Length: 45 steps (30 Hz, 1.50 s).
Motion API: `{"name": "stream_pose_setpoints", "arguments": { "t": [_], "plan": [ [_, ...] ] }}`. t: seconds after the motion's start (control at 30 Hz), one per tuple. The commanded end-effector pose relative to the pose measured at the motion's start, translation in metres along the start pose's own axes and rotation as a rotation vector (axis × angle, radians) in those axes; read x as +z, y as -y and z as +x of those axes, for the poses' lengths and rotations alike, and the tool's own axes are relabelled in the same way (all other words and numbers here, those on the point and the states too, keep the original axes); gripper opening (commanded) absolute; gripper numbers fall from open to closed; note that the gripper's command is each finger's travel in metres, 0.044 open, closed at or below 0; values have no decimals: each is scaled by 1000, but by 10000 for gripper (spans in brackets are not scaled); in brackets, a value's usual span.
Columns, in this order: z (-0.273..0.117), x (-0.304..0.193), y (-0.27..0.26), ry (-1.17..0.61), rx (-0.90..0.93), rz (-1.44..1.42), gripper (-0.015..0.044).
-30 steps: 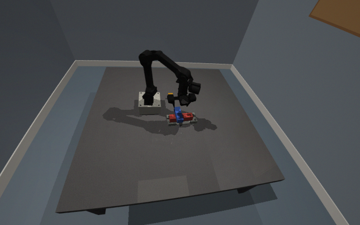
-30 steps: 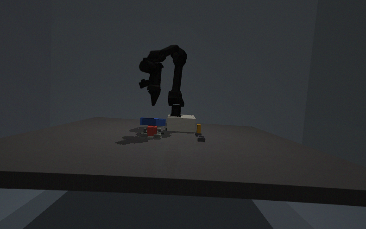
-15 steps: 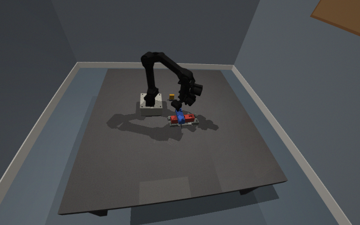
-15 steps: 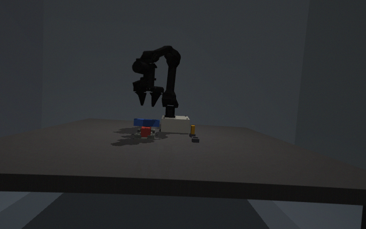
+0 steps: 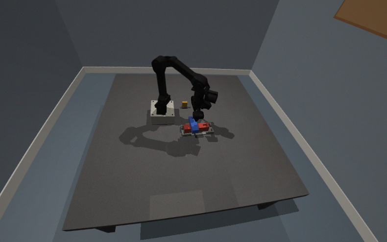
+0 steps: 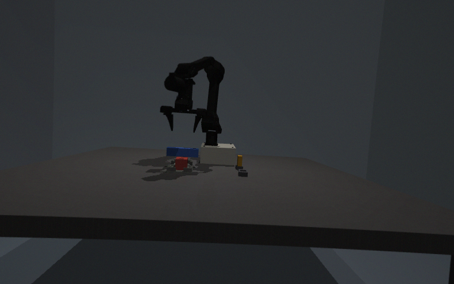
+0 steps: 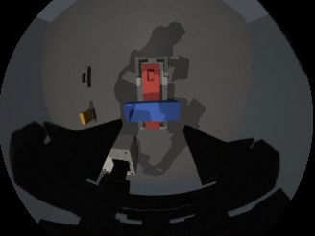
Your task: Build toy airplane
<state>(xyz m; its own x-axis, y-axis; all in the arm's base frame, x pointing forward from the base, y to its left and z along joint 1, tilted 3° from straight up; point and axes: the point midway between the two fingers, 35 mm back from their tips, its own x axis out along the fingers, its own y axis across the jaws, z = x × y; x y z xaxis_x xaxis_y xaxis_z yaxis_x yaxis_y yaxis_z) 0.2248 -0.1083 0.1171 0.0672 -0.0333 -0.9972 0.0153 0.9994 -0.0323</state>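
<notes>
And the pincer [image 5: 196, 119] [image 6: 183, 131] [image 7: 154, 125] hangs wide open, empty! The yellow tail fin [image 5: 184, 104] [image 6: 239, 160] [image 7: 85, 116] stands upright at the wrist view's lower left, off to the pincer's left there, the likely next reach!

We're looking at a long blue block [image 7: 152, 111] crosswise over a long red block [image 7: 151, 87] in a grey cradle [image 7: 139, 91], and off left, beyond our wide-open black gripper [image 7: 154, 125], a small yellow-orange block [image 7: 85, 117].
</notes>
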Motion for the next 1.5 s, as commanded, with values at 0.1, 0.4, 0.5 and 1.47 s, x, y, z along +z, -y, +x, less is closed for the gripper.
{"name": "stream_pose_setpoints", "arguments": {
  "t": [0.1, 0.4, 0.5, 1.47],
  "plan": [
    [0, 1, -3, 3, 6, -49, 440],
    [2, 14, -97, -2, 18, -48, 440],
    [2, 10, -131, -3, 21, -48, 440],
    [66, -54, -251, -2, 29, -48, 440]
  ]
}}
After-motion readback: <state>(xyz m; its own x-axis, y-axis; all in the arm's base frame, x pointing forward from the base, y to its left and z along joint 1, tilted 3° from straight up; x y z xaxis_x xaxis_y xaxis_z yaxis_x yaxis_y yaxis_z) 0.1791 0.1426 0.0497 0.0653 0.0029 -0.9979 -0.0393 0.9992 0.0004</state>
